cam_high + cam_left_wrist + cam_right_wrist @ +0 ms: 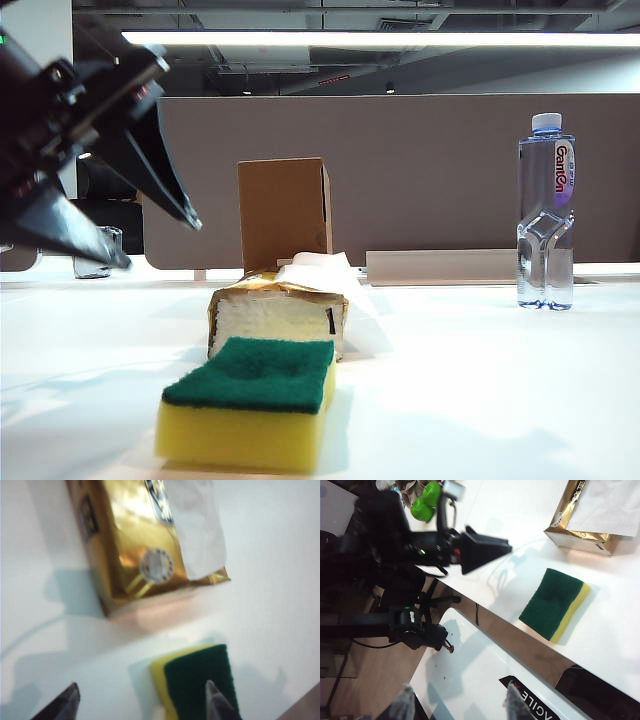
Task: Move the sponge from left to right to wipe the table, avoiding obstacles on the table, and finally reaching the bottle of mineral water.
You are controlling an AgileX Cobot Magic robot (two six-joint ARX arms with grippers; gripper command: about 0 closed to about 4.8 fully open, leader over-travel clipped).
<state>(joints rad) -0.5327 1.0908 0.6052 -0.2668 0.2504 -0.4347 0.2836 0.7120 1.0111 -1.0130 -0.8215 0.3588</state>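
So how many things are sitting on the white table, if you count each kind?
Sponge: 1
Tissue pack: 1
Cardboard box: 1
Water bottle: 1
Glass cup: 1
Green apple: 2
Total: at least 7 things on the table
Also 2 open, empty grippers: the left gripper above the table to the left of the sponge, the right gripper off beside the table.

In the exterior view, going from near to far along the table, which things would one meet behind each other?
Sponge → tissue pack → cardboard box. The left gripper hangs open at the left, the right gripper is outside this view.
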